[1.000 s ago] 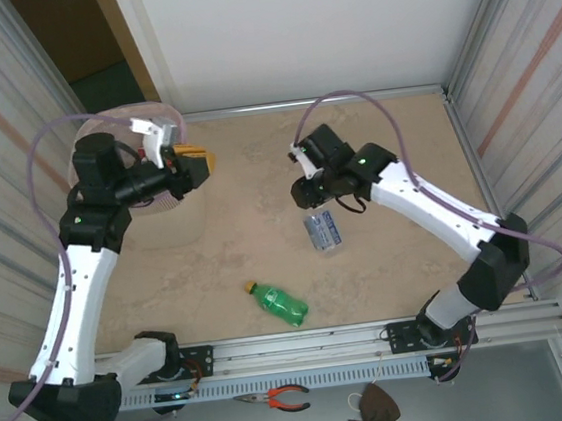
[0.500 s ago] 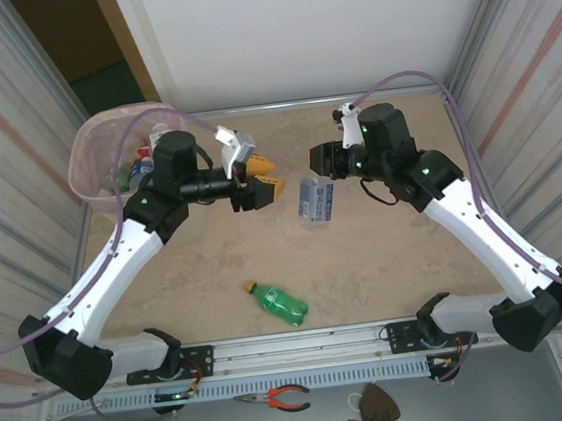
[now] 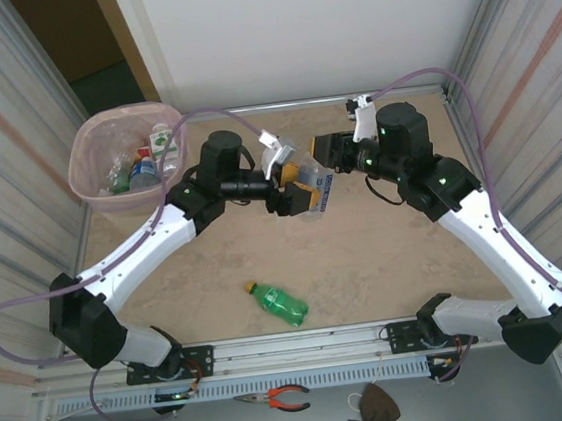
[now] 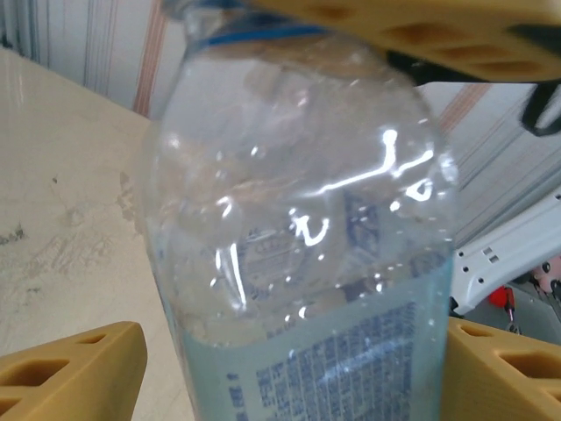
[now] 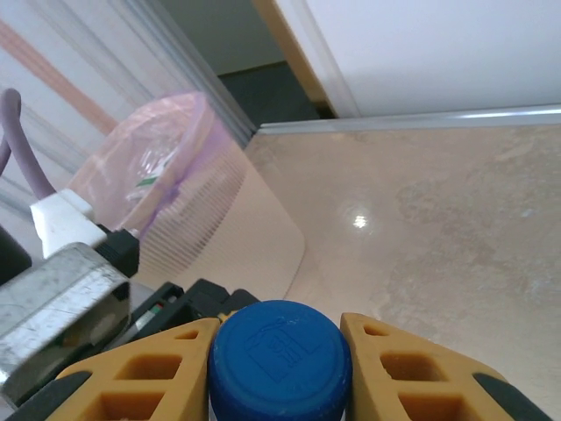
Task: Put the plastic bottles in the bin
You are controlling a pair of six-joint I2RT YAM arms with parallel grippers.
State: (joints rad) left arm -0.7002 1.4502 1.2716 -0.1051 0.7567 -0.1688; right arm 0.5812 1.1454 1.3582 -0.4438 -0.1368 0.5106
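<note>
Right gripper (image 5: 279,340): jaws clamped on the blue cap (image 5: 280,373) of 1 clear bottle (image 4: 298,263), which hangs from that grip above the table (image 3: 397,259), near mid-table and clear of the surface. Left gripper (image 3: 302,188): jaws apart, straddling the body of the same bottle. In the left wrist view its fingers (image 4: 70,373) flank the labelled wall, with a visible gap on one side; contact on the other side cannot be confirmed. Judged step: a mid-air transfer, with the receiving grip not yet made. The bin (image 3: 88,140) stands at the far-left corner, well apart from the transfer point, and holds several bottles (image 3: 141,167). 1 green bottle (image 3: 278,303) lies on the table near the front rail, so the task is judged unfinished. Risks:

1. If the right jaws release before the left jaws bear on the body, the bottle would drop to the table and roll.
2. The wall looks thin and glossy, so a hard squeeze may buckle it and a light one may let it slide.
3. The 2 grippers sit just beside each other, so a misaligned closure could strike the right fingers.
4. The carry to the bin is long, and a tilted hold could clip the rim.
</note>
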